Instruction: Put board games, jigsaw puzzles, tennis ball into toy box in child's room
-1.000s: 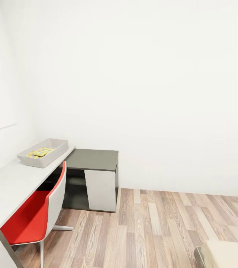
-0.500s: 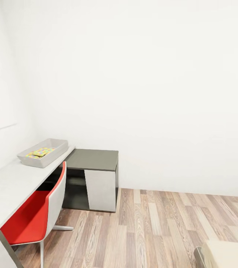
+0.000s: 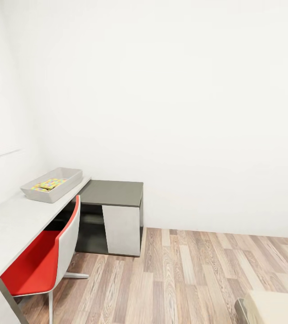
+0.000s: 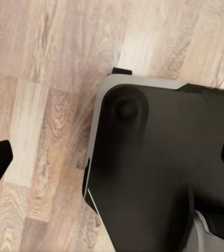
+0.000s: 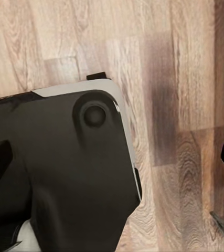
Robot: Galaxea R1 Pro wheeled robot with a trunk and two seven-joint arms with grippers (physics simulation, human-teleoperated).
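Both grippers hang spread wide over the pale wood-plank floor (image 4: pixel 38 79), left gripper (image 4: pixel 112 157) and right gripper (image 5: pixel 112 157) above the robot's dark base (image 4: pixel 164 157). Away on the long white table (image 3: pixel 13 225), the shallow grey toy box (image 3: pixel 52 183) holds colourful chequered jigsaw puzzles (image 3: pixel 49 184).

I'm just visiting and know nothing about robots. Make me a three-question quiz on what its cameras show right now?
1. True or false: the toy box sits on the white table.
2. What colour is the seat of the chair?
   A. blue B. red C. green
3. Fill in: both wrist cameras look down at the wooden ____.

Key: 1 true. 2 B. 3 floor. Each tool, left and right, has its fingertips far apart at the picture's edges, holding nothing.
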